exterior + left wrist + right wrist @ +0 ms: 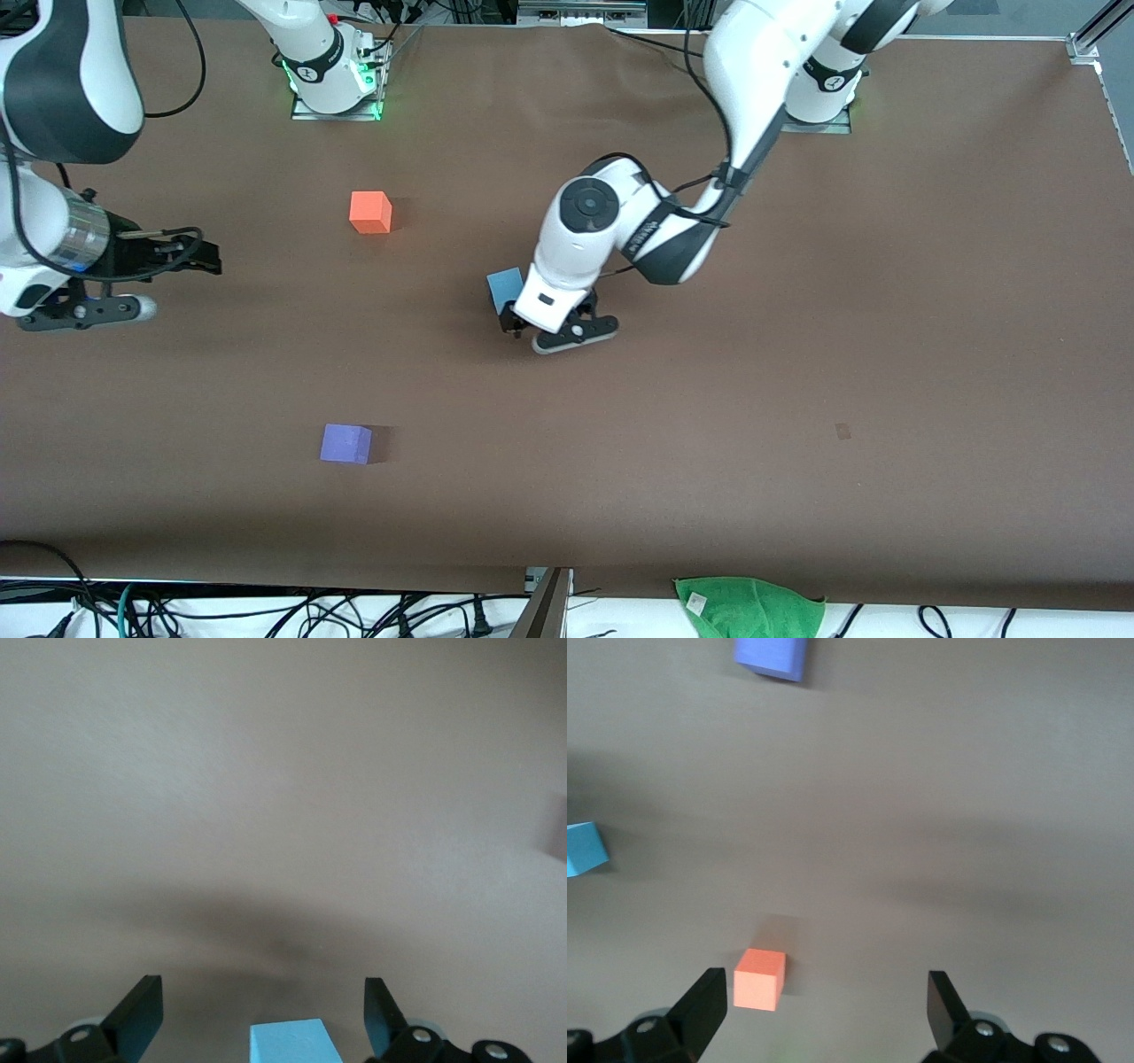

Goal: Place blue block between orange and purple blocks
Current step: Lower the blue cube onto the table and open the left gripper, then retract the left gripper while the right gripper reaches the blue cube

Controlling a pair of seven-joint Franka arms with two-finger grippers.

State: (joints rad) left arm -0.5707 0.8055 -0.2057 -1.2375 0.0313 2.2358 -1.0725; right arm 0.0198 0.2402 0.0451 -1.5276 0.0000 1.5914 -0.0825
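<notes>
The blue block [504, 285] lies mid-table, partly hidden by the left arm's hand. My left gripper [519, 317] is well above it and open. In the left wrist view the blue block [292, 1043] lies between the spread fingers [142, 1014] and touches neither. The orange block [370, 213] lies toward the robots' bases. The purple block [345, 443] lies nearer the front camera, far apart from the orange one. My right gripper [202, 257] waits, open and empty, over the right arm's end of the table. The right wrist view shows the orange block [759, 979], the purple block [772, 654] and the blue block [585, 849].
A green cloth [749, 606] lies off the table's edge nearest the front camera. A small dark mark [842, 431] is on the brown table [797, 310] toward the left arm's end. Cables run along the near edge.
</notes>
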